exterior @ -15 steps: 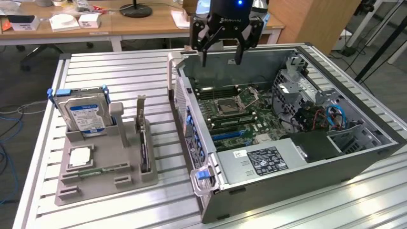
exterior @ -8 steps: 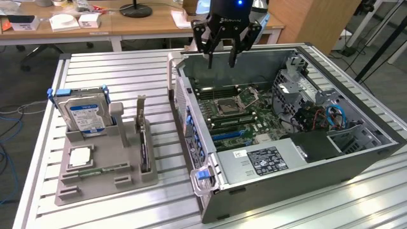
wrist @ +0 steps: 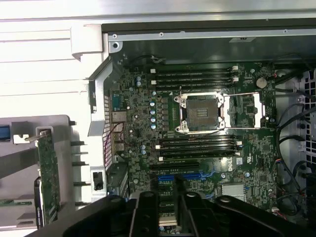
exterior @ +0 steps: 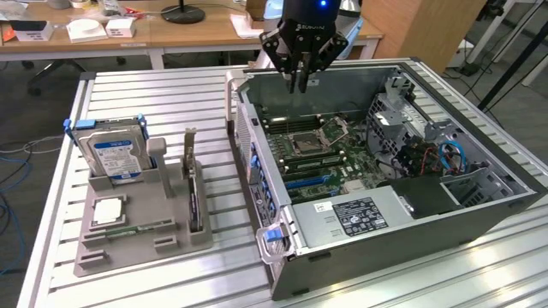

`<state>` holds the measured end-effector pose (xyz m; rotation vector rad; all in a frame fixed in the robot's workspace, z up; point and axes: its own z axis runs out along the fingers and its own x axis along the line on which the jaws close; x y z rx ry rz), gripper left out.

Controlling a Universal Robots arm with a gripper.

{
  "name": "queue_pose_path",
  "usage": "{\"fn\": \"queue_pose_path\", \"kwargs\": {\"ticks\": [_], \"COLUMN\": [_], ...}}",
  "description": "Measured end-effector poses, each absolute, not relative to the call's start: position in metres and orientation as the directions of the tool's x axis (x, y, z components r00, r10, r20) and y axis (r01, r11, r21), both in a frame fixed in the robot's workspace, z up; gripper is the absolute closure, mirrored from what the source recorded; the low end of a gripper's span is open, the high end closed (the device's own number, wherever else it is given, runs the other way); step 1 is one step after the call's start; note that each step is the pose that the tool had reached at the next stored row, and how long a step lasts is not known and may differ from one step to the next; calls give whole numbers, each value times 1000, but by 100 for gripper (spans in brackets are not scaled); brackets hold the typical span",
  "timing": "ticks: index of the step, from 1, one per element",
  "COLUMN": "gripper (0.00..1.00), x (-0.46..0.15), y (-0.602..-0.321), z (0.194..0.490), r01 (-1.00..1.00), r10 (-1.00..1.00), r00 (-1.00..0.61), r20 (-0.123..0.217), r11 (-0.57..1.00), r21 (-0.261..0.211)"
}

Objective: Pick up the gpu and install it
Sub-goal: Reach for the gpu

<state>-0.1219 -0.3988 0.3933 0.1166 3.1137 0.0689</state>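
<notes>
Exterior view: white lettering (exterior: 301, 27) on gripper (exterior: 299, 88)

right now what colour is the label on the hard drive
Blue and white; the label shows best in the exterior view.

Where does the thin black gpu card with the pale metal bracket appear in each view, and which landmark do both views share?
Exterior view: the gpu stands on edge in the grey plastic holder on the exterior view's left, outside the open grey computer case.
Wrist view: the gpu stands in the same holder, just outside the case's perforated rear wall.
Shared landmark: the square silver CPU socket inside the case.
</notes>
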Motion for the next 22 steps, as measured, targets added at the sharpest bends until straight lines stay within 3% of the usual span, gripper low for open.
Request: {"fn": "queue_pose_path", "kwargs": {"ticks": [4,22], "gripper": [89,89], "x": [-122,-130], "y": [-399,-399], "z": [393,393], "r01": [74,74], "r10": [75,75], "r00": [-997,-997], "r20": [-23,-23], "r11": [996,996], "r21": [45,45]}}
